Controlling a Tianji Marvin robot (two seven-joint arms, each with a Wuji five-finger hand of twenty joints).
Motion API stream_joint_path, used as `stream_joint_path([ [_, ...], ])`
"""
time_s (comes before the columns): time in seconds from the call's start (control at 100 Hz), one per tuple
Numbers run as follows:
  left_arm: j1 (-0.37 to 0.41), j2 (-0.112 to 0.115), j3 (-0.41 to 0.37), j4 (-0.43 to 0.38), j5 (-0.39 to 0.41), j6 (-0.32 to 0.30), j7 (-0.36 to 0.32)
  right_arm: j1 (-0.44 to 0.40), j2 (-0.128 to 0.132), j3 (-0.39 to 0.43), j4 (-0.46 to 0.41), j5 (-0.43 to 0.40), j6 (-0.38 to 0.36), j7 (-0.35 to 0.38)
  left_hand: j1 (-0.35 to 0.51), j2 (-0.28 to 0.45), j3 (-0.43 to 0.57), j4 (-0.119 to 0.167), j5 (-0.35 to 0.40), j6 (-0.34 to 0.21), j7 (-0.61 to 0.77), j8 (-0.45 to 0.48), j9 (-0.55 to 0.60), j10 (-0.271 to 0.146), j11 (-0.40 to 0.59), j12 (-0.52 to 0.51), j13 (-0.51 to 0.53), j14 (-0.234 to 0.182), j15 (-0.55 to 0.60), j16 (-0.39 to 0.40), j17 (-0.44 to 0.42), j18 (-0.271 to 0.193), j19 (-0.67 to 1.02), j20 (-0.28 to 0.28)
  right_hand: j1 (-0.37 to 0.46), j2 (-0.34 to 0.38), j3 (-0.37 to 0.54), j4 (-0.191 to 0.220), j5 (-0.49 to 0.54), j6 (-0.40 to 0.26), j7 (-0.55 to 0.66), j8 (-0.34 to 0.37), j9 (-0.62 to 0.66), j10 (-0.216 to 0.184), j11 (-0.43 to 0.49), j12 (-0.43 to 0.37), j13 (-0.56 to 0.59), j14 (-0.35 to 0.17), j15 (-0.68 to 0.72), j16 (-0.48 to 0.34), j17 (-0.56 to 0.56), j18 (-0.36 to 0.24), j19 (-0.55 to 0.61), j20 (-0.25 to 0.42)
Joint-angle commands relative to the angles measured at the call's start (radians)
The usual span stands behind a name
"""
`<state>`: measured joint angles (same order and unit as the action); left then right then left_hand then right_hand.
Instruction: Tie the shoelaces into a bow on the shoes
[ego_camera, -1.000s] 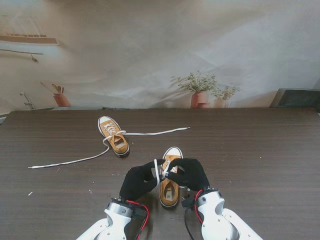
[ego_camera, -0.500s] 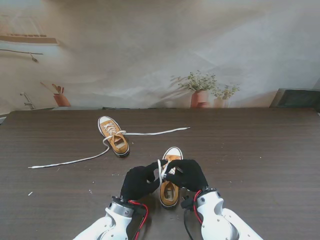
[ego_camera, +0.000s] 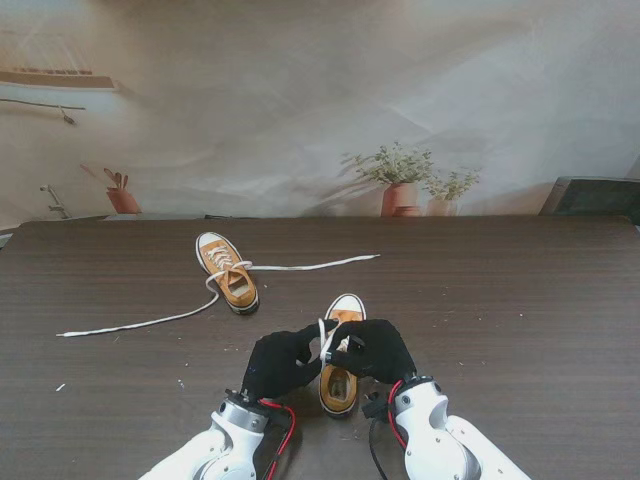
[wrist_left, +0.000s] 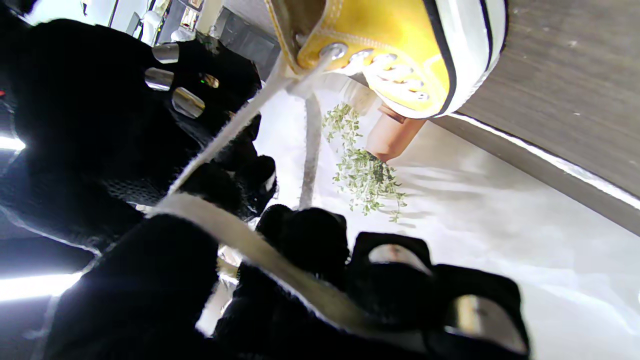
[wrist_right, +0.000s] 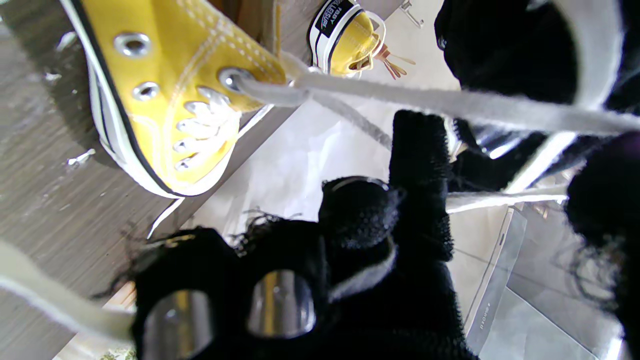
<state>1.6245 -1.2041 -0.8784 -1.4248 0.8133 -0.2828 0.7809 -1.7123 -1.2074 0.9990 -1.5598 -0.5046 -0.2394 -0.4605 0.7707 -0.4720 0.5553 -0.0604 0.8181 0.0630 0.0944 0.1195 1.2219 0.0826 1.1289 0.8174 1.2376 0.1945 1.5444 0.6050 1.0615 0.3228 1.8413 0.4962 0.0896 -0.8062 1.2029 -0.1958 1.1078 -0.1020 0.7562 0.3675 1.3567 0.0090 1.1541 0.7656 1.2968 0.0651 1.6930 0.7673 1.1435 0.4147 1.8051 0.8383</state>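
Stand-view coverage of the near mustard sneaker (ego_camera: 338, 380) was partial: both black-gloved hands sat over its middle, hiding the tongue and eyelets, so only the white toe cap and the heel end showed. Whether any knot had formed under the fingers could not be made out. The left hand (ego_camera: 280, 362) was curled closed with a white lace (wrist_left: 280, 267) running across its fingers (wrist_left: 305, 240), pinched there in the left wrist view. The right hand (ego_camera: 374, 348) was likewise closed, its fingers (wrist_right: 420, 165) meeting the left hand's above the shoe, with a taut lace strand (wrist_right: 425, 100) running from the top eyelet toward it; the exact grip was blurred. Farther from me and to the left lay the second sneaker (ego_camera: 227, 272), untied, its long laces (ego_camera: 140, 322) trailing across the dark wooden table (ego_camera: 520, 300).
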Motion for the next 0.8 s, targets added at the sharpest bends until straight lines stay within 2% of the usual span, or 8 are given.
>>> stream_joint_path([
  [0.0,-0.007,0.002,0.007,-0.011,0.014,0.015,-0.007,0.001,0.006,-0.006,-0.001,-0.003,0.008,0.022,-0.037,-0.003,0.013,-0.014,-0.025,-0.117,-0.012,-0.025,0.006,-0.022,0.003,-0.019,0.033,0.027,0.001,-0.027,0.015,-0.102,0.228,-0.011,-0.061,-0.041,-0.022,-0.044,0.035,-0.014,0.009,0.031,-0.022,0.032,-0.006,-0.011,0.014,-0.031,0.010,-0.018,0.015,0.023,0.063,-0.015],
  [0.26,-0.024,0.012,0.030,-0.004,0.059,0.042,0.007,0.001,0.012,-0.015,-0.008,-0.031,0.038,0.029,-0.036,0.000,0.010,-0.013,-0.022,-0.118,-0.010,-0.025,0.007,-0.026,0.000,-0.021,0.033,0.025,0.000,-0.027,0.015,-0.102,0.228,-0.012,-0.026,-0.049,-0.037,-0.042,0.040,-0.035,0.014,0.073,-0.106,0.035,-0.049,-0.026,0.015,-0.034,-0.033,-0.055,0.009,0.034,0.019,-0.035],
  [0.45,-0.028,0.016,0.034,-0.001,0.072,0.045,0.010,0.003,0.013,-0.023,-0.011,-0.044,0.057,0.029,-0.034,0.000,0.008,-0.012,-0.019,-0.118,-0.009,-0.024,0.009,-0.028,-0.002,-0.023,0.033,0.020,0.000,-0.027,0.015,-0.107,0.226,-0.015,0.104,-0.064,-0.062,-0.026,0.047,-0.055,0.015,0.110,-0.252,0.053,-0.140,-0.077,0.015,-0.009,-0.128,-0.137,-0.011,0.062,-0.060,-0.072],
  [0.47,-0.028,0.017,0.034,0.000,0.073,0.045,0.011,0.003,0.013,-0.024,-0.011,-0.045,0.058,0.029,-0.034,0.000,0.008,-0.012,-0.020,-0.117,-0.010,-0.024,0.009,-0.028,-0.002,-0.023,0.033,0.020,0.000,-0.027,0.015,-0.107,0.225,-0.015,0.125,-0.065,-0.071,-0.053,0.046,-0.058,0.016,0.096,-0.269,0.057,-0.156,-0.089,0.015,-0.002,-0.142,-0.152,-0.022,0.066,-0.070,-0.073],
  [0.53,-0.029,0.017,0.035,0.002,0.076,0.046,0.014,0.004,0.014,-0.026,-0.011,-0.052,0.060,0.026,-0.034,0.000,0.008,-0.012,-0.019,-0.120,-0.009,-0.024,0.009,-0.028,-0.002,-0.023,0.034,0.019,0.000,-0.027,0.015,-0.109,0.225,-0.015,0.187,-0.083,-0.088,-0.149,0.019,-0.077,0.124,-0.036,-0.313,0.063,-0.182,-0.125,0.014,0.009,-0.175,-0.195,-0.055,0.059,-0.090,-0.057],
  [0.59,-0.029,0.018,0.036,0.003,0.080,0.047,0.017,0.004,0.013,-0.027,-0.010,-0.054,0.058,0.020,-0.034,0.000,0.007,-0.012,-0.020,-0.119,-0.010,-0.024,0.009,-0.028,-0.002,-0.023,0.034,0.018,0.000,-0.027,0.016,-0.113,0.226,-0.016,0.253,-0.106,-0.091,-0.189,-0.012,-0.091,0.213,-0.095,-0.348,0.067,-0.208,-0.149,0.013,0.026,-0.211,-0.223,-0.093,0.056,-0.106,-0.043],
  [0.68,-0.029,0.018,0.037,0.002,0.083,0.049,0.019,0.002,0.012,-0.028,-0.014,-0.057,0.057,0.014,-0.034,0.000,0.006,-0.012,-0.022,-0.119,-0.011,-0.025,0.009,-0.028,-0.002,-0.023,0.034,0.017,0.000,-0.026,0.016,-0.115,0.226,-0.016,0.325,-0.122,-0.081,-0.186,-0.037,-0.100,0.307,-0.114,-0.388,0.071,-0.230,-0.173,0.012,0.040,-0.262,-0.261,-0.140,0.051,-0.123,-0.031],
  [0.79,-0.024,0.015,0.037,-0.001,0.074,0.045,0.018,-0.001,0.010,-0.029,-0.018,-0.053,0.054,0.008,-0.035,0.003,0.006,-0.012,-0.023,-0.119,-0.011,-0.025,0.008,-0.030,-0.004,-0.024,0.034,0.018,0.000,-0.026,0.016,-0.117,0.227,-0.016,0.397,-0.087,-0.030,-0.143,-0.020,-0.049,0.354,-0.100,-0.431,0.078,-0.247,-0.193,0.011,0.058,-0.314,-0.293,-0.185,0.051,-0.139,-0.021],
])
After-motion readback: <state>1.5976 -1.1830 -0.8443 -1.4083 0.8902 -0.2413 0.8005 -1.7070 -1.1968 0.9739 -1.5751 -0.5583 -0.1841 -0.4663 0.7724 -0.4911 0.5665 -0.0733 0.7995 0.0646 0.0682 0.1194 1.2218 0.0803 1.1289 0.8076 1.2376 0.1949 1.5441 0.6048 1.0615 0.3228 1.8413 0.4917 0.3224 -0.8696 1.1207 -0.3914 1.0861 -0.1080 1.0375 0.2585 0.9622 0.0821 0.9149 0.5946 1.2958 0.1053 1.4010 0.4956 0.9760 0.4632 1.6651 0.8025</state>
